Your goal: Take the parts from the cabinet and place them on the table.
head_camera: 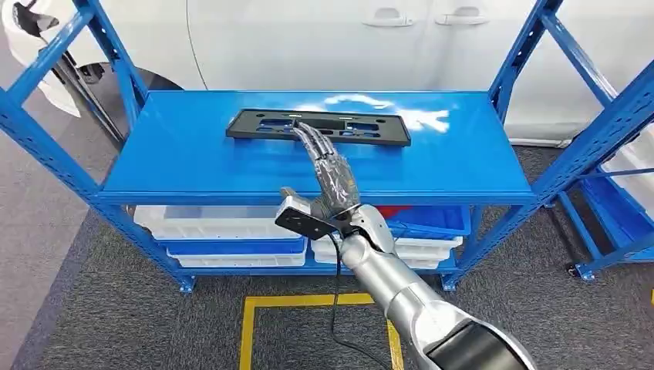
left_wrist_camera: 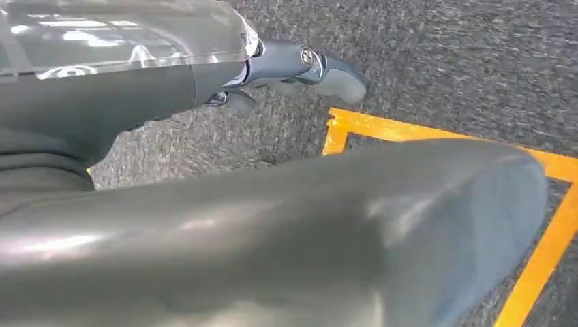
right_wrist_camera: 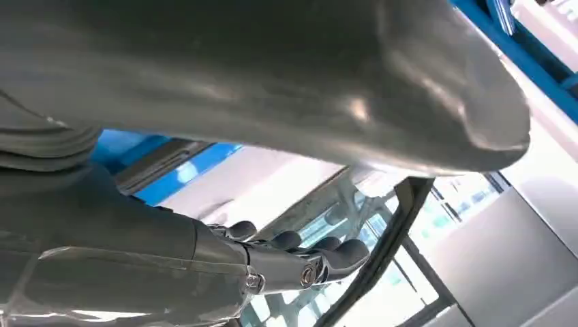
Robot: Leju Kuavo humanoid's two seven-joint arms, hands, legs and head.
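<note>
A flat black plastic part [head_camera: 258,124] with several cutouts lies across the back middle of the blue cabinet's top shelf [head_camera: 177,166]. My right hand [head_camera: 328,171] reaches over the shelf with its fingers stretched out straight. Its fingertips [head_camera: 305,132] are clear of the part and grip nothing. In the right wrist view the dark fingers [right_wrist_camera: 300,262] show against the white car and its windows, with the thick thumb [right_wrist_camera: 382,95] apart from them. My left hand [left_wrist_camera: 293,68] hangs over the carpet, holding nothing.
White and blue bins [head_camera: 224,231] stand on the lower shelf. A white car [head_camera: 347,38] is right behind the cabinet. Another blue rack [head_camera: 617,177] stands at the right. Yellow tape [head_camera: 262,304] marks the grey carpet in front.
</note>
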